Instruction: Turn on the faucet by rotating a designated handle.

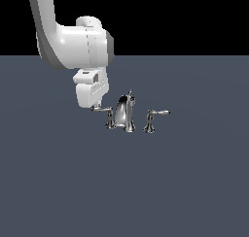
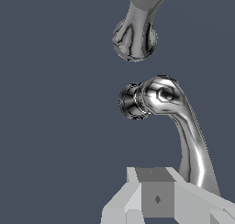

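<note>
The chrome faucet has a tall tapered spout (image 1: pixel 125 112) in the middle and a lever handle on each side. The handle (image 1: pixel 108 117) on the exterior view's left has its thin lever pointing left, and my gripper (image 1: pixel 97 106) hangs right at that lever's tip. In the wrist view the handle (image 2: pixel 161 97) shows from above, its lever running toward my gripper (image 2: pixel 156 198) and passing close beside the fingers. No gap shows between the fingers and nothing is held. The spout's base (image 2: pixel 135 37) lies beyond.
The twin handle (image 1: pixel 151 122) stands on the exterior view's right of the spout, its lever pointing right. Everything sits on a flat dark grey floor (image 1: pixel 194 182). My white arm (image 1: pixel 73 42) comes down from the upper left of the exterior view.
</note>
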You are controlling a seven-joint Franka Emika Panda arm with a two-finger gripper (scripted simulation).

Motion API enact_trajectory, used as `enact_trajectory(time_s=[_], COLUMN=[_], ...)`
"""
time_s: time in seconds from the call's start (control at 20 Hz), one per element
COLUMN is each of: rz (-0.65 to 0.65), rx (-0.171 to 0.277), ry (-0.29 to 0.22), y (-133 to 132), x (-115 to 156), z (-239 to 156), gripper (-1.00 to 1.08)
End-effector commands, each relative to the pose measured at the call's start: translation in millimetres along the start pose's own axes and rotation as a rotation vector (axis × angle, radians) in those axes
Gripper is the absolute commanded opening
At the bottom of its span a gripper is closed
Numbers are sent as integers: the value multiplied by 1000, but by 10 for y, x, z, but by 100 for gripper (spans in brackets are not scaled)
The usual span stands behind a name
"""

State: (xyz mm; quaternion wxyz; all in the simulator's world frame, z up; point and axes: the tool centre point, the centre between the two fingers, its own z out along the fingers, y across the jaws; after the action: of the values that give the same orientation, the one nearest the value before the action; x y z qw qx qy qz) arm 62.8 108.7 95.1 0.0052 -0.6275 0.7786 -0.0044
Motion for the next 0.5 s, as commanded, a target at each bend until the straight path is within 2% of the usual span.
enact_trajectory(time_s=[0.0, 0.45], rz=[-2, -8], rx=[-7, -11], ry=[3, 3], y=[96, 376], x=[21, 76], z=[1, -3], gripper=[-100, -100])
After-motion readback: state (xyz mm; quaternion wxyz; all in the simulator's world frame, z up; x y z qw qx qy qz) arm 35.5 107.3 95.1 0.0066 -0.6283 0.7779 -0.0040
